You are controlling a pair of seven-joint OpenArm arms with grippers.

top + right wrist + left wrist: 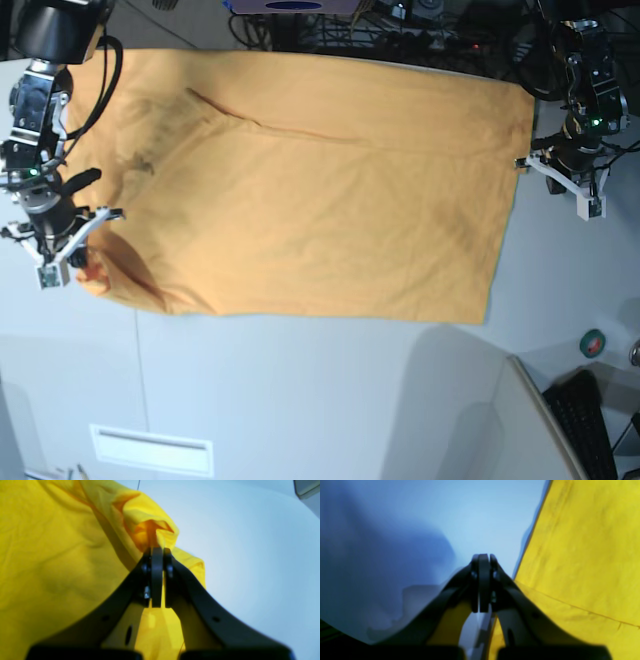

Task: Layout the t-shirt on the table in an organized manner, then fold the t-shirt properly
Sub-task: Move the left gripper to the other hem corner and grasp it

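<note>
On the pale tabletop (300, 400), laying-out seems underway: right gripper (157, 550) pinches the t-shirt's (330, 220) bunched corner, needing spreading; left gripper (484, 557) is closed, empty.

Base looks down from above, seemingly; both wrist views stare close, sharing its orange cloth (330, 220).
</note>
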